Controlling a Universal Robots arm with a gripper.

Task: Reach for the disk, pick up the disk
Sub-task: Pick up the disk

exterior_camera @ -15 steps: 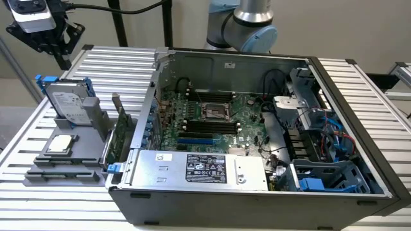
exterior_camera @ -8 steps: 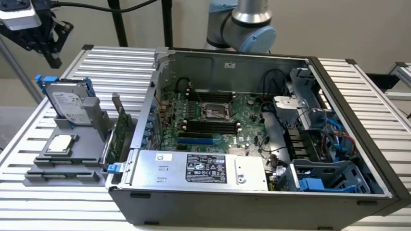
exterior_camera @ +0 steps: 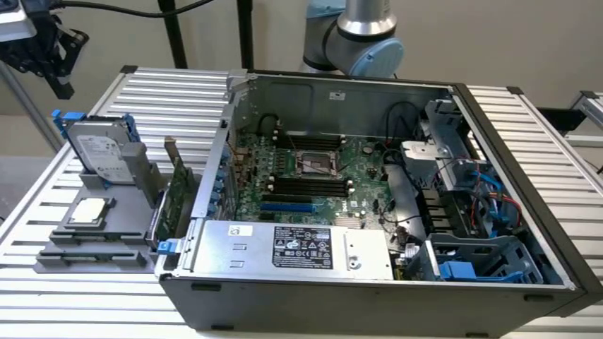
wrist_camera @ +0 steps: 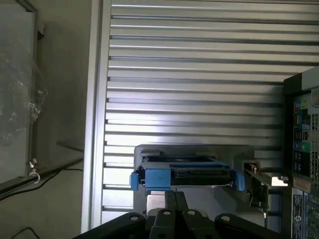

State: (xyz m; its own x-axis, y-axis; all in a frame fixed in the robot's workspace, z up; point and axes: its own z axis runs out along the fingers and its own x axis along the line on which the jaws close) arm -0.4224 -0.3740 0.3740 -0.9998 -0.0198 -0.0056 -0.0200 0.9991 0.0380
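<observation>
Left of the open computer case [exterior_camera: 377, 212], a grey holder [exterior_camera: 94, 233] keeps the disk [exterior_camera: 99, 152] on edge in its slot, long axis upright and blue frame uppermost. A chip [exterior_camera: 87, 210] lies flat. The gripper [wrist_camera: 175, 195] hangs well above, fingers together and empty.

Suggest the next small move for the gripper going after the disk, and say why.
Probably ease the gripper down toward the disk's top edge. In the exterior view it hangs well above the disk, apart from it, and the disk stands upright in its grey holder. The wrist view shows the blue-framed edge roughly in line with the gripper, so closing the gap looks like the remaining work.
</observation>
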